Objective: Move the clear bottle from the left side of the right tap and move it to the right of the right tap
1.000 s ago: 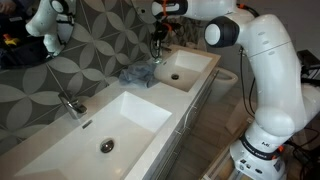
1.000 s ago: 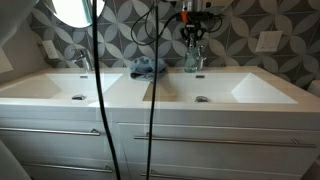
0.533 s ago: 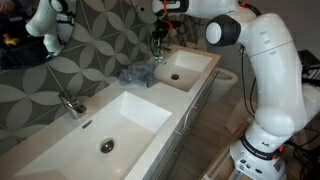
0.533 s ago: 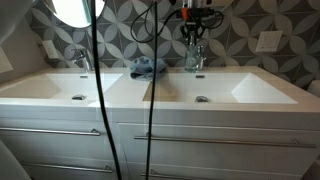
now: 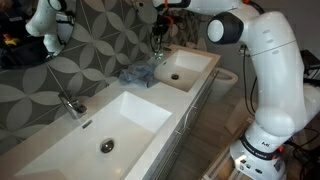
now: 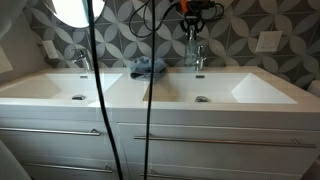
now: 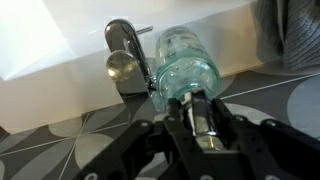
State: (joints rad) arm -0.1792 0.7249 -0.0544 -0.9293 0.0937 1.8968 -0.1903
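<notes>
My gripper (image 6: 192,27) is shut on the neck of the clear bottle (image 6: 191,37) and holds it in the air beside the right tap (image 6: 200,56). In the wrist view the clear bottle (image 7: 186,68) hangs below the gripper (image 7: 197,112), right beside the chrome tap (image 7: 127,58). In an exterior view the bottle (image 5: 157,37) is lifted off the counter at the back wall, behind the far basin (image 5: 183,68).
A blue-grey cloth (image 6: 148,68) lies on the counter between the two basins; it also shows in an exterior view (image 5: 137,76). A second tap (image 6: 82,59) stands at the other basin (image 5: 100,130). A black cable (image 6: 95,90) hangs across the front. Patterned tile wall behind.
My gripper has lifted the clear bottle higher off the counter.
</notes>
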